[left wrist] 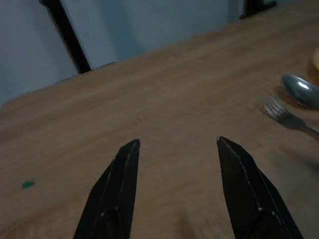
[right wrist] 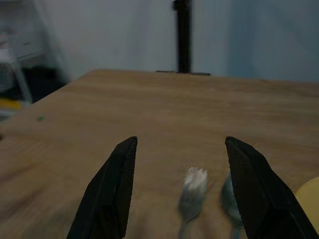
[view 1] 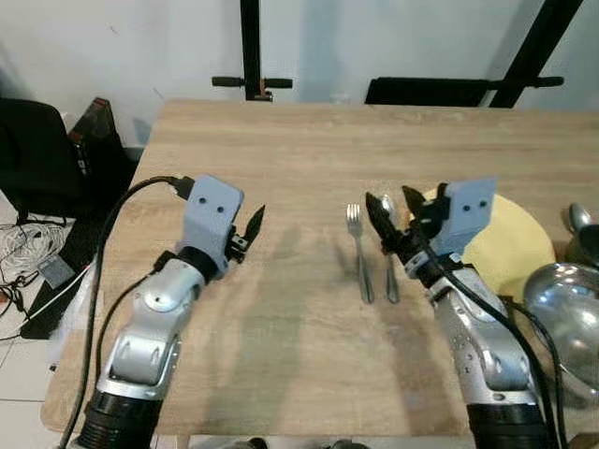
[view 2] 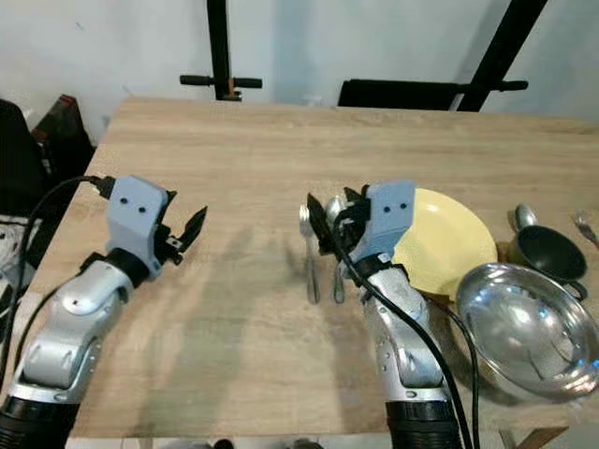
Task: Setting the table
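A silver fork (view 1: 356, 253) and a silver spoon (view 1: 389, 254) lie side by side on the wooden table (view 1: 281, 150), just left of a yellow plate (view 1: 513, 245). My right gripper (view 1: 393, 211) hovers open above the fork and spoon heads, holding nothing. Its wrist view shows the fork (right wrist: 192, 191) and spoon (right wrist: 229, 199) just beyond and below its open fingers. My left gripper (view 1: 248, 232) is open and empty over bare table, left of the cutlery. Its wrist view catches the fork (left wrist: 284, 117) and spoon (left wrist: 301, 89) off to one side.
A large steel bowl (view 2: 524, 327) sits at the table's front right, with a dark cup (view 2: 543, 248) and a spoon behind it. Another fork (view 2: 585, 224) lies at the far right edge. Black stands (view 1: 251, 56) rise behind the table. Cables and a dark chair (view 1: 37, 150) are on the left.
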